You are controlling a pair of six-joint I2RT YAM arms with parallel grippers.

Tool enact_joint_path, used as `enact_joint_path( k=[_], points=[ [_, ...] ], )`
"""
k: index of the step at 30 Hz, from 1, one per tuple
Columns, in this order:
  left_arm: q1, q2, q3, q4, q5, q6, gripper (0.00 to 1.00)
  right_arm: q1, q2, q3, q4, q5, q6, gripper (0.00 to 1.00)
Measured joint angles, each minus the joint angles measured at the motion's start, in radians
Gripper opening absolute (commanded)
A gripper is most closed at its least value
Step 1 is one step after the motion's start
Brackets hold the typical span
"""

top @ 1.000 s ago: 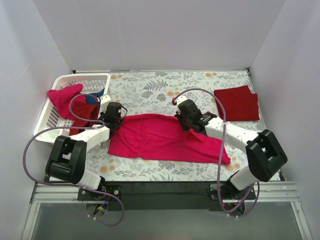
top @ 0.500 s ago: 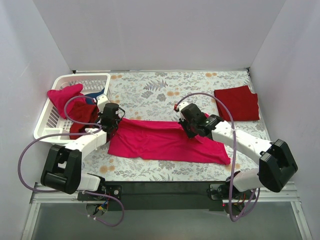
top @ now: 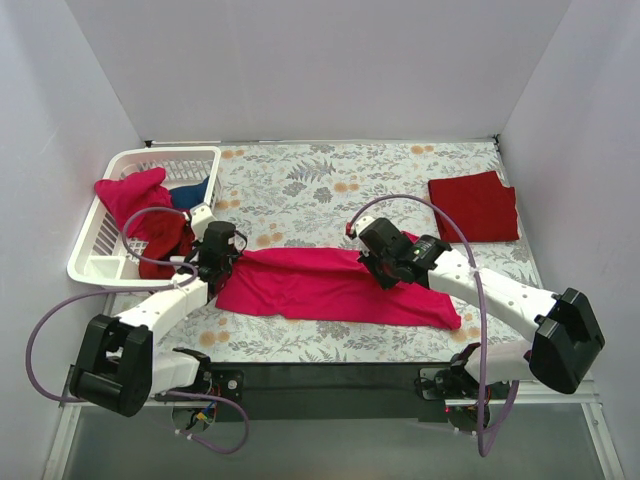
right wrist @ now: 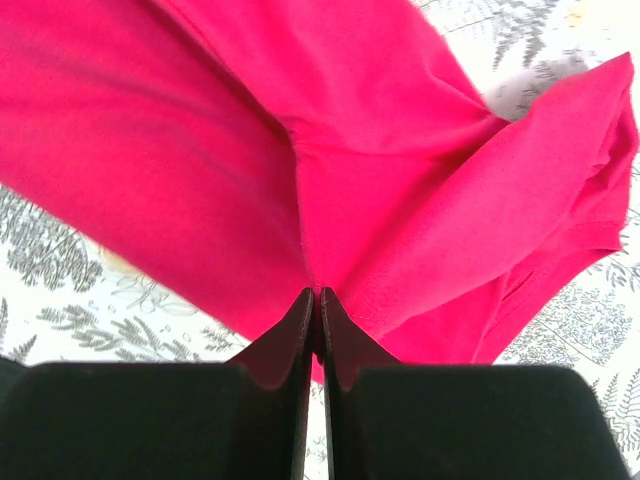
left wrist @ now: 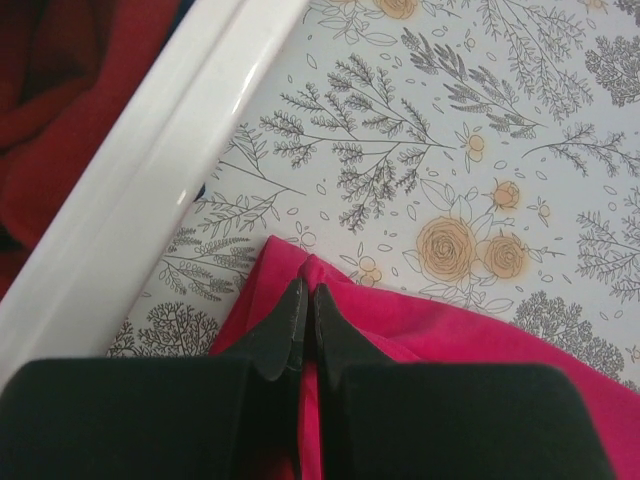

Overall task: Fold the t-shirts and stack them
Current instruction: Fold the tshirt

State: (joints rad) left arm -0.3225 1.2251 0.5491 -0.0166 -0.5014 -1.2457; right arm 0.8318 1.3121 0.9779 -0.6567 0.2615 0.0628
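The top camera sits high above the near edge of the counter (top: 330, 180), facing down and forward, far enough back to take in the whole surface and the basket (top: 170, 153) at its left. The left wrist camera looks down along the left fingers (left wrist: 283, 325), very close, at an edge of the pink shirt (left wrist: 450, 340), bare counter and the basket rim. The right wrist camera looks past the right fingers (right wrist: 290, 335), equally close, onto the same shirt. All three views share that shirt.
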Motion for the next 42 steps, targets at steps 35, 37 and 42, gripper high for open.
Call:
enact_joint_path(
  k=[35,37,42],
  points=[
    [-0.372,0.447,0.259,0.139,0.125,-0.002,0.73,-0.483,-0.203,-0.341,0.208,-0.246,0.099,0.45],
    [-0.375,0.470,0.264,0.151,0.132,0.003,0.73,-0.484,-0.176,-0.345,0.233,-0.266,0.100,0.44],
    [-0.375,0.513,0.283,0.177,0.137,0.013,0.73,-0.485,-0.111,-0.345,0.310,-0.304,0.101,0.43]
  ],
)
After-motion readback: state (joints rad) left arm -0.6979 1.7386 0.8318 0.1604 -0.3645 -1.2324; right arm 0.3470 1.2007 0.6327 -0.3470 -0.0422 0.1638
